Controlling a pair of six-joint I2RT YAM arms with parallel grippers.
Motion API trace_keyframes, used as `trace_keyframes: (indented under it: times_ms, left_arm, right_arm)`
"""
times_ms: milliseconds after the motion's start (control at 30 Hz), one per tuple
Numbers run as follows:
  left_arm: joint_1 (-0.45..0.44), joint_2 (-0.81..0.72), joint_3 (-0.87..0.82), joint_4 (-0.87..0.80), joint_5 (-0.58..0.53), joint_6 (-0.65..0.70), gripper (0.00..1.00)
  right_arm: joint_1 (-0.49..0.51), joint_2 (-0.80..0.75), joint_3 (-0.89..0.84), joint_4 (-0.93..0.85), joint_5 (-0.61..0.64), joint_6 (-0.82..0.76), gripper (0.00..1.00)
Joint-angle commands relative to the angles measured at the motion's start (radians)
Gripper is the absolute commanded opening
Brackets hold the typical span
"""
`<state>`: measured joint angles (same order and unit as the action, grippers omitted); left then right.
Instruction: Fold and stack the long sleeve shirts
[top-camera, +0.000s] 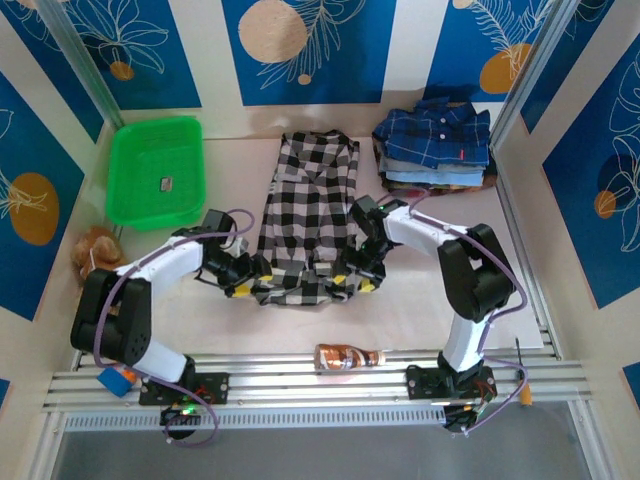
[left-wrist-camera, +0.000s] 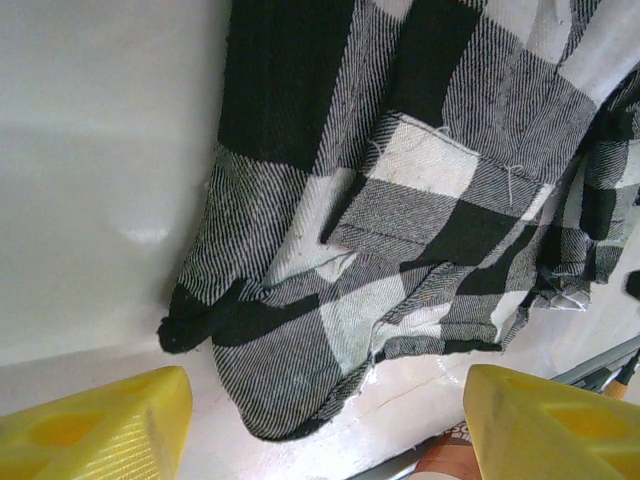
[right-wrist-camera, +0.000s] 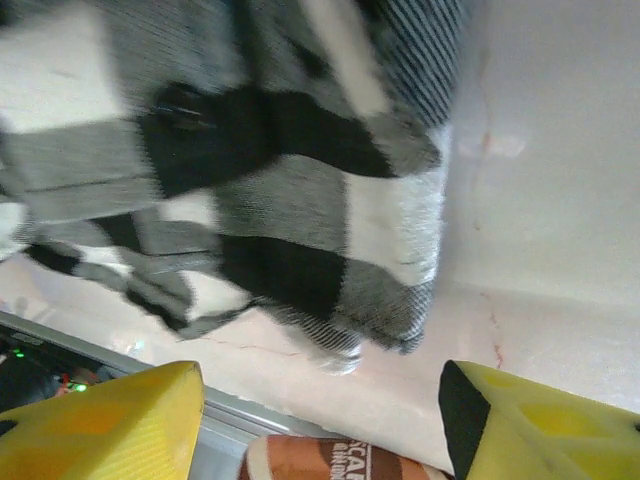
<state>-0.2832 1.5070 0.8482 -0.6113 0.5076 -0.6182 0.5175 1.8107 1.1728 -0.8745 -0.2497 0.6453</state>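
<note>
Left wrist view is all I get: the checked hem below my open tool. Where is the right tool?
Observer: The right tool hangs open over the near right corner of the checked shirt, opposite the left tool.
Operator: Where does the stack sit?
Observer: The folded stack, navy plaid on top, sits at the far right of the table, apart from the checked shirt.
Operator: What's out on my left?
Observer: A green basket stands at the far left.
</note>
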Motion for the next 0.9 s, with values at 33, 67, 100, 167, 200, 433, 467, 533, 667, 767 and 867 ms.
trace_keyframes:
  times_ms: [33, 67, 100, 167, 200, 433, 467, 533, 667, 767, 867]
  left_arm:
    - [0.004, 0.030, -0.006, 0.019, 0.024, 0.028, 0.70]
    - [0.004, 0.037, -0.010, 0.025, 0.023, 0.026, 0.69]
    - [0.004, 0.044, -0.015, 0.035, 0.024, 0.020, 0.68]
    - [0.003, 0.057, -0.023, 0.054, 0.030, 0.010, 0.66]
    - [0.001, 0.063, -0.023, 0.059, 0.028, 0.007, 0.65]
    - [-0.003, 0.089, -0.026, 0.073, 0.015, 0.001, 0.61]
    - [-0.004, 0.091, -0.026, 0.067, 0.010, 0.002, 0.60]
    - [-0.006, 0.090, -0.022, 0.050, -0.003, 0.006, 0.59]
    - [-0.008, 0.054, -0.007, -0.012, -0.034, 0.010, 0.60]
    - [-0.006, 0.006, 0.023, -0.088, -0.093, 0.024, 0.65]
    - [-0.005, 0.015, 0.052, -0.125, -0.124, 0.047, 0.66]
  right_arm:
    - [0.023, 0.009, -0.017, 0.072, -0.069, 0.005, 0.63]
    - [0.027, 0.018, -0.023, 0.075, -0.066, 0.005, 0.61]
    - [0.027, 0.025, -0.032, 0.081, -0.065, 0.007, 0.61]
    - [0.029, 0.027, -0.047, 0.094, -0.065, 0.017, 0.60]
    - [0.026, 0.028, -0.050, 0.099, -0.065, 0.020, 0.59]
    - [0.024, 0.054, -0.038, 0.102, -0.066, 0.011, 0.56]
    - [0.024, 0.060, -0.038, 0.102, -0.068, 0.012, 0.56]
    - [0.024, 0.065, -0.038, 0.107, -0.070, 0.013, 0.55]
    - [0.024, 0.070, -0.040, 0.106, -0.068, 0.013, 0.54]
    - [0.024, 0.067, -0.044, 0.108, -0.067, 0.013, 0.54]
    - [0.022, 0.071, -0.044, 0.112, -0.073, 0.013, 0.54]
